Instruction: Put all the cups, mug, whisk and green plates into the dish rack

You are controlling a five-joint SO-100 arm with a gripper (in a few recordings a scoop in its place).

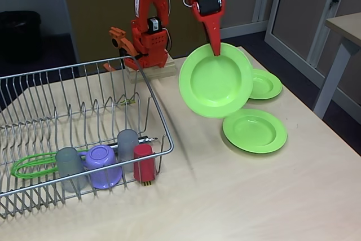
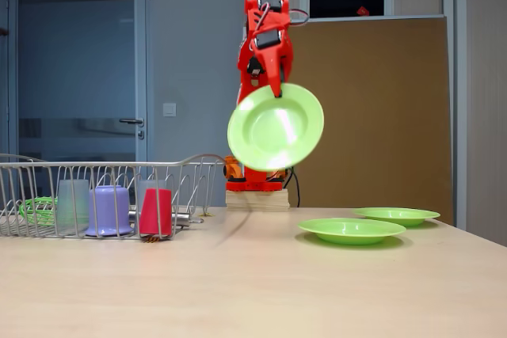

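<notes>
Orange is the colour of the arm, and its gripper (image 1: 215, 49) is closed on the upper rim of one green plate (image 1: 216, 81), which hangs in the air near the middle of a fixed view, tilted so that its hollow side faces the camera. In another fixed view this held plate (image 2: 276, 127) is seen above the table, in the centre of the frame and a little blurred, with the gripper (image 2: 277, 91) at its top edge.

Two more green plates lie flat on the light wooden table (image 1: 254, 196). One plate (image 1: 255, 131) is at the right of centre, just under the held one, and the other plate (image 1: 266, 84) is behind it, partly hidden by the held plate. They lie near each other; whether their rims touch I cannot tell.

At the left of the frame stands the dish rack (image 1: 34, 117). In its front part are two grey cups (image 1: 71, 169) (image 1: 127, 147), the purple mug (image 1: 102, 166) between them, and the red cup (image 1: 143, 163) at the right end, all upside down. The whisk (image 1: 31, 165) lies low in the rack at the lower left, its green loops beside the left grey cup.
</notes>
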